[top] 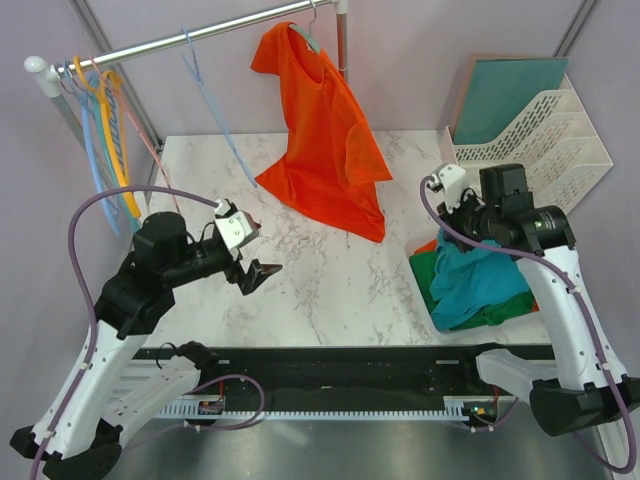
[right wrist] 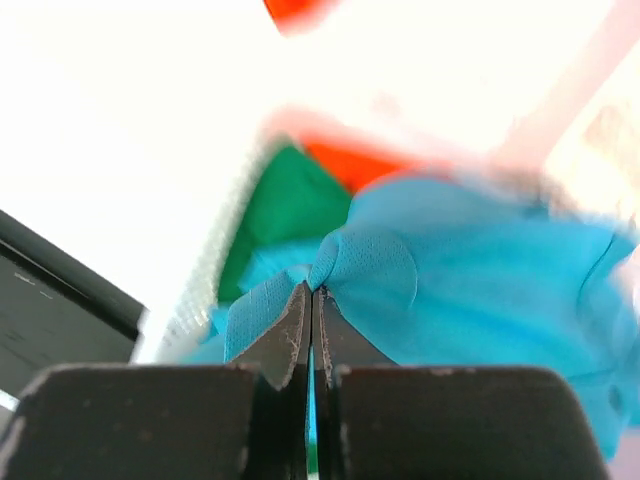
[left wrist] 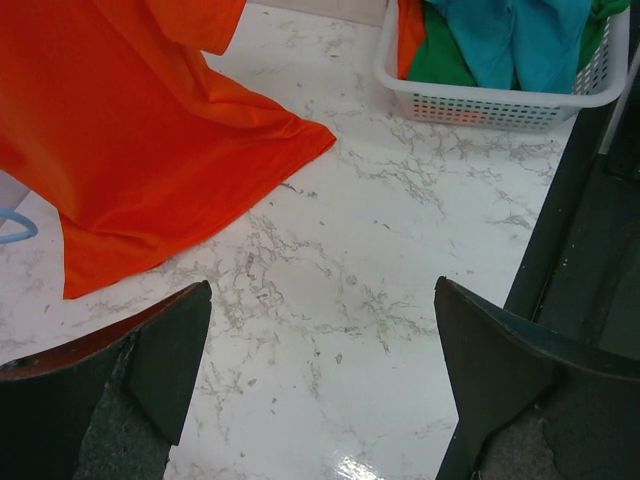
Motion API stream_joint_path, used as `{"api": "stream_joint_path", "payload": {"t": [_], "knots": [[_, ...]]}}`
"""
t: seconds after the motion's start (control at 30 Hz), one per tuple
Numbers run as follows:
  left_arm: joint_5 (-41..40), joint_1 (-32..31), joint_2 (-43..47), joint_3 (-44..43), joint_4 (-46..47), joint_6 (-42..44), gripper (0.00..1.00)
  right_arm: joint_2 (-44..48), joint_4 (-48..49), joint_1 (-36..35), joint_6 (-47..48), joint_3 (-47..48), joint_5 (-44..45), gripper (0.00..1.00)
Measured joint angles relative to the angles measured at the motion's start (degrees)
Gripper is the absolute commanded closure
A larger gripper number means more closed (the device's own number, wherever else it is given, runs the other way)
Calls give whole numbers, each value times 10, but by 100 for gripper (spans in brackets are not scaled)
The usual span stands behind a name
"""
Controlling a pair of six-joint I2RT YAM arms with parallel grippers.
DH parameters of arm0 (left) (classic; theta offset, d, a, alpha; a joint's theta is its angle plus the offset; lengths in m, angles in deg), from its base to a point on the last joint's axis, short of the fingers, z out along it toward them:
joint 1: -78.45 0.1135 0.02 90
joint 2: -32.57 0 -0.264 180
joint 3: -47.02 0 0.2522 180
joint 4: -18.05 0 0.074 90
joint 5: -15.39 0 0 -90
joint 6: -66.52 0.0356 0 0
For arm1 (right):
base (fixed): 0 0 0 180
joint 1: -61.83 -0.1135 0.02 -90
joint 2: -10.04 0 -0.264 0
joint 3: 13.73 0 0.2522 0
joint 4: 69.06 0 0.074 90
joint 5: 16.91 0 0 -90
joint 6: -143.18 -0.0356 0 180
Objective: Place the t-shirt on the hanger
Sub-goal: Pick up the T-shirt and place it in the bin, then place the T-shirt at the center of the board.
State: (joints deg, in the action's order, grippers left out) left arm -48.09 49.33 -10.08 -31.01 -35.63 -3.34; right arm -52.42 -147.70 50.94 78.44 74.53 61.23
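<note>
I see the t-shirt (top: 475,280) heaped in the basket (left wrist: 500,105) at the desk's (top: 330,280) right, and the hanger (top: 225,130) hangs from the rail (top: 220,33), well apart. My right tool (right wrist: 312,300) is clenched on a t-shirt fold, and my left tool (left wrist: 320,300) gapes, released.

- My right gripper (right wrist: 312,292) has its jaws pressed together, with a fold of the teal t-shirt (right wrist: 480,270) pinched at the tips.
- A green garment (right wrist: 290,205) lies left of the t-shirt, with orange cloth (right wrist: 365,165) past its far edge.
</note>
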Motion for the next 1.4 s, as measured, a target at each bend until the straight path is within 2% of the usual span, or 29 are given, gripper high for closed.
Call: {"api": "stream_joint_path", "payload": {"t": [0.17,0.37,0.63,0.8,0.97,1.1,1.17,1.33,1.37,1.4], "knots": [[11,0,26,9,6,-10,1,-53,22,-58,-30,122,-113,100],[11,0,45,13,21,-24,1,-149,77,-115,-93,295,-198,100],[13,0,63,42,55,-32,1,-182,252,-171,-263,437,-216,100],[31,0,63,42,75,-32,1,-181,393,-177,-394,473,-219,100],[41,0,55,42,95,-32,3,-176,511,-189,-495,443,-234,100],[43,0,53,44,103,-32,4,-164,542,-189,-504,388,-286,100],[51,0,57,46,99,-28,4,-142,517,-189,-459,333,-307,100],[88,0,66,47,50,27,10,-33,296,-190,-220,92,-309,100],[94,0,64,47,34,43,11,-15,252,-190,-166,45,-299,98],[98,0,61,48,19,58,11,-4,213,-190,-126,12,-288,88]]}}
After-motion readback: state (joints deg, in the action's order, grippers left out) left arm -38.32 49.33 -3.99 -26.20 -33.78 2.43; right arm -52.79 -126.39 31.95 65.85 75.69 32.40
